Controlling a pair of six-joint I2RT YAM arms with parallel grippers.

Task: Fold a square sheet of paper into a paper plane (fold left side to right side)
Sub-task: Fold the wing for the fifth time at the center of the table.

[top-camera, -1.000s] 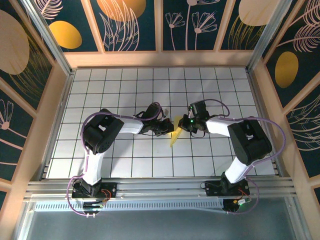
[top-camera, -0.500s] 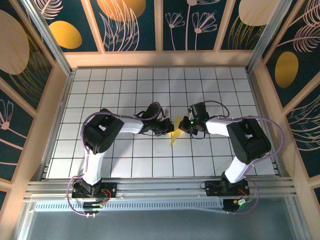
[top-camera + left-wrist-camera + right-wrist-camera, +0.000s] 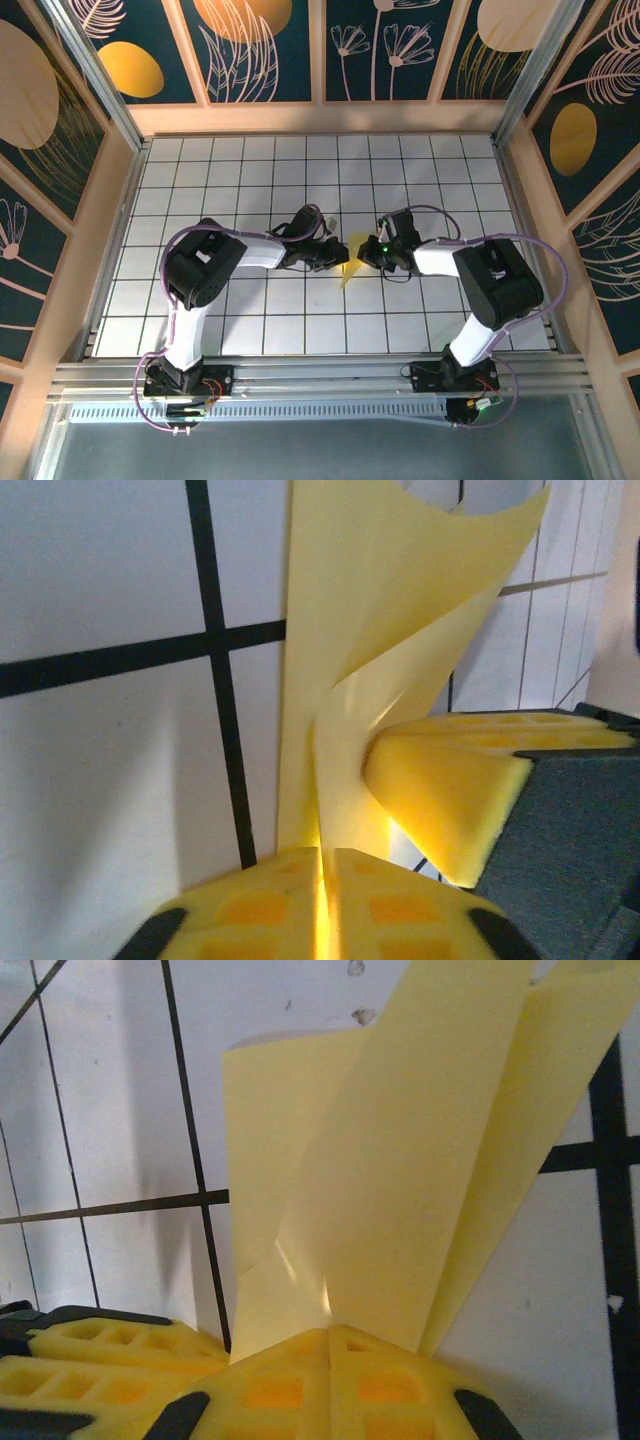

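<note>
Paper plane (image 3: 347,272) material, thin plain yellow, was between the left claw (image 3: 338,257) and the right claw (image 3: 363,252), which met almost tip to tip.

The left claw's yellow pads (image 3: 250,905), moulded with shallow square cells, were starting to part at a bright seam, and the sheet's near edge was in that seam. Ahead of this claw the paper rose in smooth overlapping flaps, with one long straight crease and a pointed corner at the far end. Just to its right a blocky yellow finger of the right claw sat close against the sheet.

The right claw was closed tight, its celled yellow pads (image 3: 270,1390) meeting on the paper plane. Beyond them the matte layers fanned outward into narrow panels with crisp straight edges. To its left sat a hollow-celled finger of the left claw.

Under both claws lay the counter (image 3: 240,180), white tiles divided by black grid lines. From above, the yellow sliver tapered from the claws toward the arms' bases.
</note>
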